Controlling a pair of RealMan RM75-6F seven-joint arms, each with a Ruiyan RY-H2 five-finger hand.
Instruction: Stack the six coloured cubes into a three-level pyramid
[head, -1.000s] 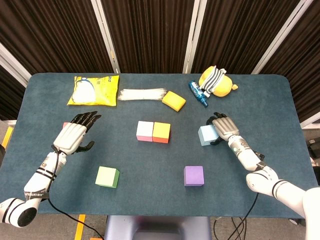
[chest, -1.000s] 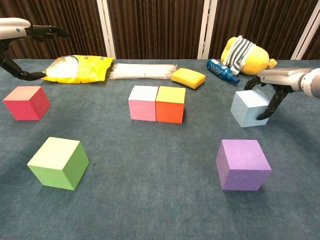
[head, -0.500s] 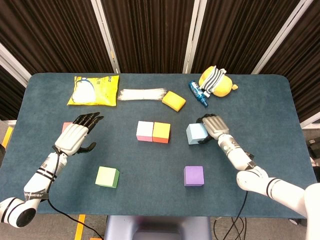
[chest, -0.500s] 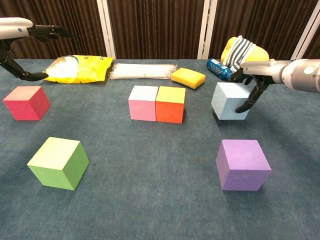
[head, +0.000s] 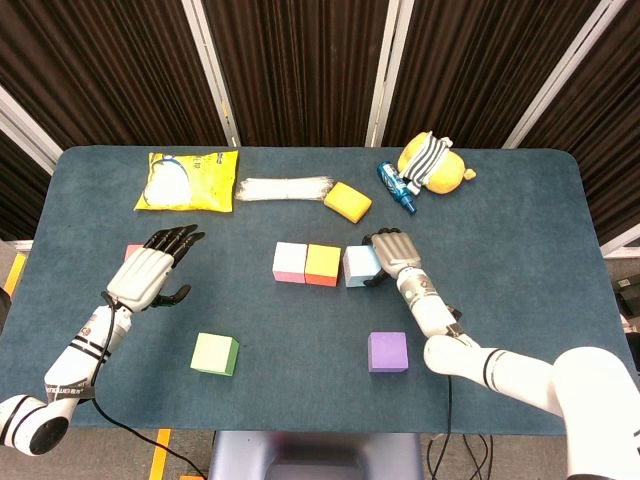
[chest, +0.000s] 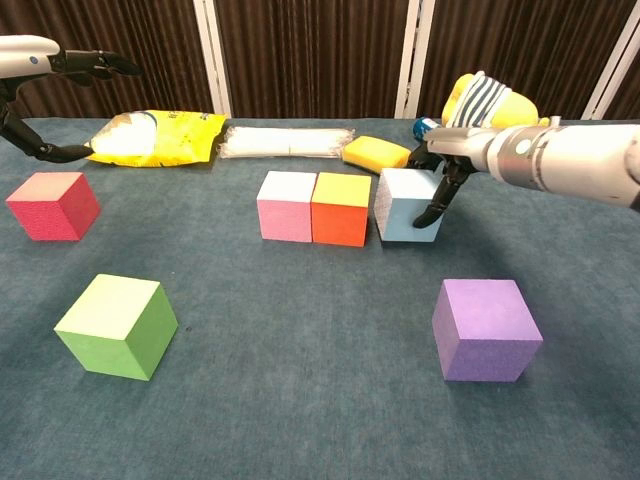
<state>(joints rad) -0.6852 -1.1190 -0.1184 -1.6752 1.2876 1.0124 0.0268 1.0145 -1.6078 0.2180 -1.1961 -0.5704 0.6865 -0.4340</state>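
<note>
A pink cube (head: 289, 262) and an orange cube (head: 322, 265) stand side by side at the table's middle. My right hand (head: 393, 252) grips the light blue cube (head: 360, 266) just right of the orange one, with a narrow gap showing in the chest view between the light blue cube (chest: 408, 205) and the orange cube (chest: 340, 208). Its fingers lie against the cube's front and back sides. The purple cube (head: 387, 352) and green cube (head: 215, 354) sit nearer the front edge. My left hand (head: 150, 272) hovers open over the red cube (chest: 52, 205), which it partly hides in the head view.
Along the back lie a yellow bag (head: 188, 180), a white bundle (head: 286, 188), a yellow sponge (head: 347, 201), a blue bottle (head: 393, 183) and a yellow plush toy (head: 435, 165). The blue-green table top (head: 540, 240) ends close behind them.
My right hand has carried the light blue cube leftward from the table's right side to beside the orange cube. The left hand has hardly moved.
</note>
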